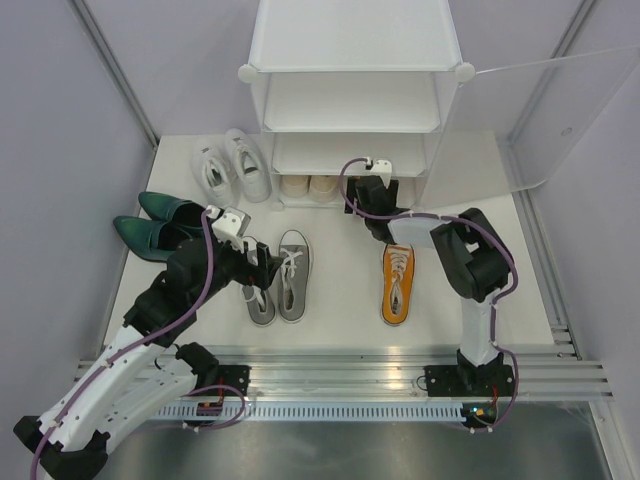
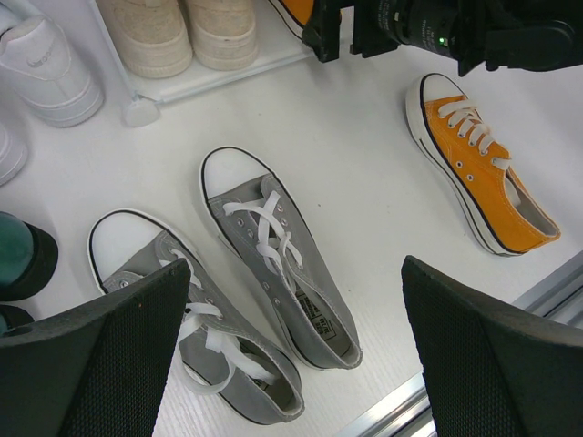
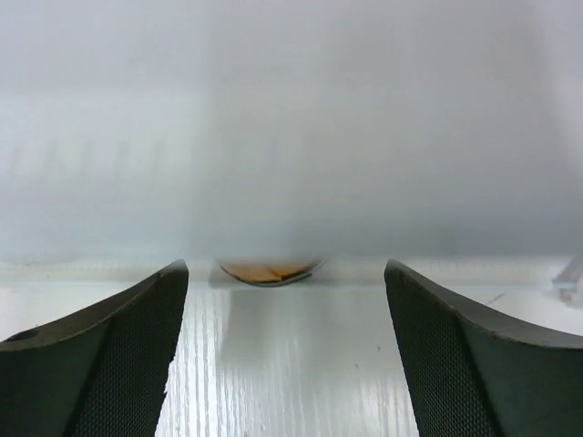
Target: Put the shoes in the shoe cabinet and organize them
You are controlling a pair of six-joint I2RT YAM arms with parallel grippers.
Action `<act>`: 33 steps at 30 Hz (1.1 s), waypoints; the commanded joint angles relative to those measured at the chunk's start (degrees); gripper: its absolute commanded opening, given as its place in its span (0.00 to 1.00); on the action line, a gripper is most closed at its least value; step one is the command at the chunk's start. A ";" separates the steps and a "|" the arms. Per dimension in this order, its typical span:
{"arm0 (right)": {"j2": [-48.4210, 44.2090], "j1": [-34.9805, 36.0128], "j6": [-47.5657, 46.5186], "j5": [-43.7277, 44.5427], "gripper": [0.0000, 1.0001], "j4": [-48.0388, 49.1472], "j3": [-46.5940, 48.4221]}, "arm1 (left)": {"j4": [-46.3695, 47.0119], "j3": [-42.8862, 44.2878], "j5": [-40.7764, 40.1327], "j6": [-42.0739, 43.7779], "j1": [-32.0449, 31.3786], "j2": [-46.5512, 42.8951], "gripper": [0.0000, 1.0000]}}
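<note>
"What do the arms look like?"

"The left arm (image 1: 110, 385) has long white links and black joint housings, with a purple cable (image 1: 205, 265) running along it. The right arm (image 1: 478, 325) is the same build. A small green light (image 2: 444, 40) shows on its black housing."

"And the hands?"

"The left hand (image 2: 293, 269) has broad black wedge fingers (image 2: 109, 364) with finely dotted inner faces. The right hand (image 3: 284, 300) matches it. A white camera block (image 1: 232, 220) sits on the left wrist."
</note>
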 commanded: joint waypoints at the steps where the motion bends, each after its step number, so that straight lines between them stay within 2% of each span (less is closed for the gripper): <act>1: -6.24 -0.01 1.57 -1.27 0.91 3.76 -4.48 | 1.01 2.11 1.36 1.08 -0.33 -0.37 1.00; 10: -18.19 0.26 5.61 -1.72 0.90 3.33 -18.27 | 1.01 1.94 0.66 1.08 -0.33 -0.80 1.00; 13: -22.94 0.26 7.01 -0.40 0.90 -0.44 -21.19 | 1.01 1.94 0.66 1.08 -0.42 -0.72 1.00; 21: -32.08 0.61 13.16 -0.13 0.92 -17.92 -22.52 | 1.01 1.85 0.39 1.08 -0.33 -0.45 1.00; 33: -41.67 5.17 19.49 1.45 0.93 -31.30 -28.76 | 0.93 1.94 0.66 1.08 -0.33 0.08 1.00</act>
